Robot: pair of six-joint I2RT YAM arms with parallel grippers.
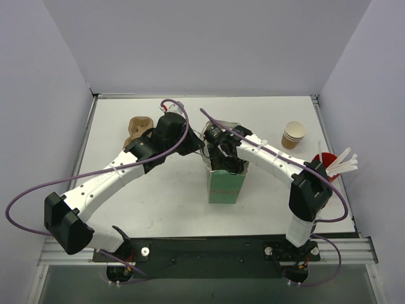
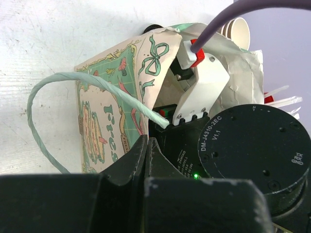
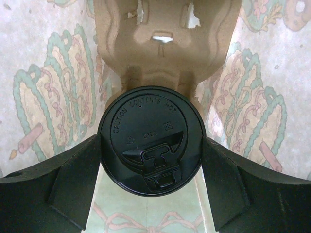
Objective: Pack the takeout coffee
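Observation:
The takeout coffee (image 3: 151, 126) shows only its round black lid, seen from above inside the green printed paper bag (image 3: 53, 87). My right gripper (image 3: 151, 145) reaches down into the bag (image 1: 224, 187), and its two fingers press the lid's left and right sides. The lid lies over the near end of a tan pulp carrier (image 3: 165, 53) that stands in the bag. My left gripper (image 2: 147, 143) is shut at the upper edge of the bag (image 2: 104, 121), beside its mint handle (image 2: 48, 87). In the top view the arms hide the cup.
A second pulp carrier (image 1: 139, 130) lies on the table at the back left. Stacked paper cups (image 1: 293, 134) stand at the back right. A red cup (image 1: 326, 163) with white utensils is near the right edge, and grey walls close three sides.

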